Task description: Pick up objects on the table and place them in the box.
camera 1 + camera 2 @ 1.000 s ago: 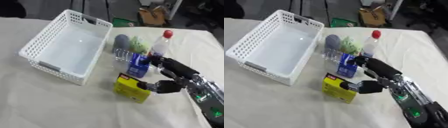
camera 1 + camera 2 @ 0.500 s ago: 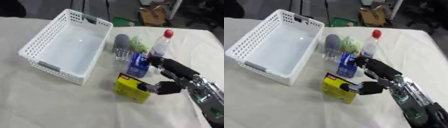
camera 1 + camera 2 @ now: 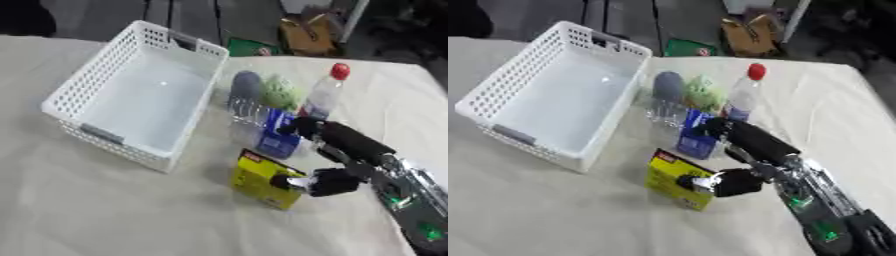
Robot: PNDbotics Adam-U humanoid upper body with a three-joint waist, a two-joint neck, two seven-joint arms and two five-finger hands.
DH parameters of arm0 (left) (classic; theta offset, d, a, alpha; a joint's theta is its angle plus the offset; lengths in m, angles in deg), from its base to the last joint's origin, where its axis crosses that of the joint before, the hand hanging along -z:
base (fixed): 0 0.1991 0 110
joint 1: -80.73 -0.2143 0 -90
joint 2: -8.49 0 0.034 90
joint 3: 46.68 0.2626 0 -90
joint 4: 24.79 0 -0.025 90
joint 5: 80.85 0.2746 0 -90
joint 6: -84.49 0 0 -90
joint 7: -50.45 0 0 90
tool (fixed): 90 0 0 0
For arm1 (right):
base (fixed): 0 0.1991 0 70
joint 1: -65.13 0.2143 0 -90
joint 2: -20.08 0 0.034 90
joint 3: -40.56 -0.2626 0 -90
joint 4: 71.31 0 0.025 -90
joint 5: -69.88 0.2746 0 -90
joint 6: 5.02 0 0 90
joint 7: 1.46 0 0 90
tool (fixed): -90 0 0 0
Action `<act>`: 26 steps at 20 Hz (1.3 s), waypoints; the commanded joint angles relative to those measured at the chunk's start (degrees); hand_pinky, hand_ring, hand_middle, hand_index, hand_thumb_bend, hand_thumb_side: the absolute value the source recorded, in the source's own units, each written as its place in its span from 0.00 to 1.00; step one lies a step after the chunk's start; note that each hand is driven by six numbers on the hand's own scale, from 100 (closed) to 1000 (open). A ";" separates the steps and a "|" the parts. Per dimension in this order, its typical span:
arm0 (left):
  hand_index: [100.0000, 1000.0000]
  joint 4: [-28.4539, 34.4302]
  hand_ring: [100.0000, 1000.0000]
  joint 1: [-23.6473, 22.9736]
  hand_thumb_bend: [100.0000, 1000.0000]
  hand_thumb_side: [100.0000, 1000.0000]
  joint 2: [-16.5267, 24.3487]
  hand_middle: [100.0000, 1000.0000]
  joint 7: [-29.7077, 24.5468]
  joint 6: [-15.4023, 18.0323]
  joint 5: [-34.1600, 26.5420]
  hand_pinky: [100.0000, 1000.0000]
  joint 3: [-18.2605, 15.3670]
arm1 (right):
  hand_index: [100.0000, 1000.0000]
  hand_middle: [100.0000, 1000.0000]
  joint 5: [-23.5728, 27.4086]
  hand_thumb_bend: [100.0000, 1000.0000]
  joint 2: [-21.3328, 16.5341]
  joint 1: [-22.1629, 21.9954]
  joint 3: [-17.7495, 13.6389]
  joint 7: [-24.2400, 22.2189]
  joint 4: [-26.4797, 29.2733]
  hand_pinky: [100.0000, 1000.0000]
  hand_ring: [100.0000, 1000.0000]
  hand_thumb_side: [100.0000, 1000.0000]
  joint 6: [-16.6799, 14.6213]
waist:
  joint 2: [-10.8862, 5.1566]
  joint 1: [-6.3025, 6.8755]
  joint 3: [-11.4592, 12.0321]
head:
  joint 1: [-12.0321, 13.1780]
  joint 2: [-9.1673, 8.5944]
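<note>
A white plastic basket (image 3: 83,93) stands at the left, with nothing in it. Right of it stand a yellow box (image 3: 262,177), a blue carton (image 3: 276,140), a clear bottle with a red cap (image 3: 324,95), a green rounded thing (image 3: 280,92), a grey rounded thing (image 3: 246,84) and a clear plastic bottle on its side (image 3: 243,111). My right hand (image 3: 346,150) reaches in from the lower right and is open. Its fingers (image 3: 306,127) stretch over the top of the blue carton. Its thumb (image 3: 302,182) hovers above the yellow box. My left hand shows in neither view.
The table is covered with a cream cloth (image 3: 105,210), with free room in front of and below the basket. Beyond the table's far edge lie a cardboard box (image 3: 308,35) and a green thing (image 3: 249,47) on the floor.
</note>
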 commanded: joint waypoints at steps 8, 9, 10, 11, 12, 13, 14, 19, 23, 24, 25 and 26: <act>0.76 1.04 0.77 0.81 0.00 0.68 1.23 0.75 -0.63 -0.32 -0.21 0.79 0.14 | 0.90 0.77 0.37 0.62 -0.13 1.43 0.67 -1.31 -1.28 0.91 0.95 0.88 -0.29 | -0.57 0.17 0.26 | -0.35 -1.65; 0.76 1.04 0.77 0.85 0.00 0.68 1.20 0.75 -0.67 -0.32 -0.23 0.79 0.14 | 0.90 0.76 0.62 0.60 -0.13 1.40 0.73 -1.55 -1.53 0.90 0.95 0.87 -0.20 | -0.46 0.18 0.26 | -0.43 -1.76; 0.76 1.04 0.77 0.89 0.00 0.68 1.16 0.75 -0.72 -0.32 -0.23 0.79 0.15 | 0.90 0.76 0.81 0.60 -0.15 1.40 0.77 -1.69 -1.72 0.90 0.95 0.87 -0.07 | -0.38 0.19 0.27 | -0.48 -1.84; 0.76 1.04 0.77 0.92 0.00 0.68 1.13 0.75 -0.77 -0.32 -0.24 0.79 0.16 | 0.90 0.76 0.93 0.59 -0.17 1.41 0.78 -1.75 -1.82 0.90 0.95 0.87 0.04 | -0.30 0.20 0.26 | -0.48 -1.89; 0.76 1.04 0.77 0.94 0.00 0.68 1.10 0.75 -0.81 -0.32 -0.25 0.79 0.18 | 0.90 0.76 0.98 0.59 -0.20 1.42 0.79 -1.74 -1.86 0.90 0.95 0.87 0.13 | -0.25 0.22 0.25 | -0.47 -1.92; 0.76 1.04 0.77 0.97 0.00 0.68 1.08 0.75 -0.86 -0.32 -0.26 0.79 0.21 | 0.90 0.76 0.99 0.58 -0.22 1.47 0.82 -1.72 -1.90 0.90 0.95 0.87 0.22 | -0.20 0.22 0.23 | -0.51 -1.92; 0.76 1.04 0.77 1.00 0.00 0.68 1.06 0.75 -0.94 -0.33 -0.27 0.79 0.26 | 0.90 0.76 0.91 0.58 -0.22 1.60 0.91 -1.72 -1.97 0.90 0.95 0.87 0.31 | -0.14 0.22 0.21 | -0.59 -1.91; 0.76 1.04 0.77 0.91 0.00 0.68 1.04 0.75 -1.15 -0.19 -0.38 0.78 0.31 | 0.91 0.77 2.41 0.53 -0.51 3.77 2.34 -2.45 -4.63 0.91 0.95 0.89 0.38 | -0.16 0.42 0.39 | -0.85 -1.93; 0.76 1.04 0.77 1.01 0.00 0.68 1.11 0.75 -1.09 -0.30 -0.57 0.79 0.48 | 0.91 0.77 3.79 0.49 -0.30 6.92 4.12 -2.22 -7.25 0.90 0.95 0.90 -0.40 | -0.35 0.22 0.60 | -1.06 -1.93; 0.76 1.04 0.77 1.00 0.00 0.68 1.01 0.75 -1.24 -0.39 -0.57 0.79 0.60 | 0.91 0.77 3.86 0.49 -0.17 7.21 4.38 -1.86 -7.66 0.90 0.95 0.90 -0.34 | -0.28 0.24 0.69 | -1.07 -2.06; 0.76 1.04 0.77 1.01 0.00 0.68 0.96 0.76 -1.37 -0.43 -0.59 0.79 0.66 | 0.91 0.77 3.83 0.49 -0.08 7.30 4.55 -1.54 -7.95 0.90 0.95 0.90 -0.24 | -0.23 0.26 0.74 | -1.10 -2.14; 0.76 1.04 0.77 1.03 0.00 0.68 0.94 0.76 -1.46 -0.42 -0.63 0.79 0.69 | 0.91 0.77 3.71 0.49 0.00 7.26 4.64 -1.35 -8.15 0.90 0.95 0.90 -0.12 | -0.19 0.29 0.74 | -1.14 -2.19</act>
